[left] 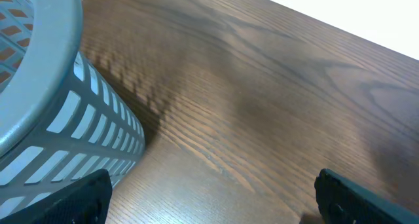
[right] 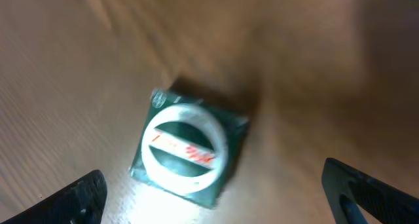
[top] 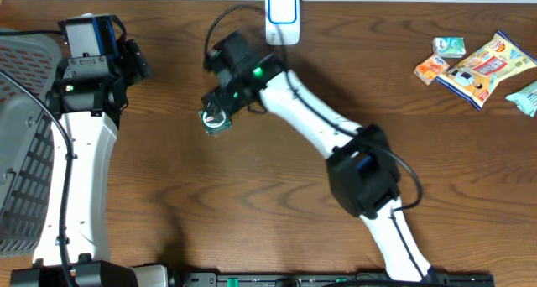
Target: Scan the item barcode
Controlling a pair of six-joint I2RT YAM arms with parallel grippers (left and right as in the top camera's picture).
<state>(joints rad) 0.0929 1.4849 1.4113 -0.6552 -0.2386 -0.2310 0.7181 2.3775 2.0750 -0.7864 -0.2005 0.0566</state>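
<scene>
Just beneath the right fingers (right: 77, 199), spread wide, lies the green packet (right: 186, 145).

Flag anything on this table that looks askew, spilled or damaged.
Nothing looks spilled or damaged. One mild oddity: the green packet lies alone mid-table, turned diagonally to the wood grain, well apart from the other snacks at the far right. It lies flat under the open right pincer, not gripped.

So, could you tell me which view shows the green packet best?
Right wrist view: the green packet lies central between open jaws, though blurred. Overhead shows it small, partly under the right gripper. Left wrist view misses it.
</scene>
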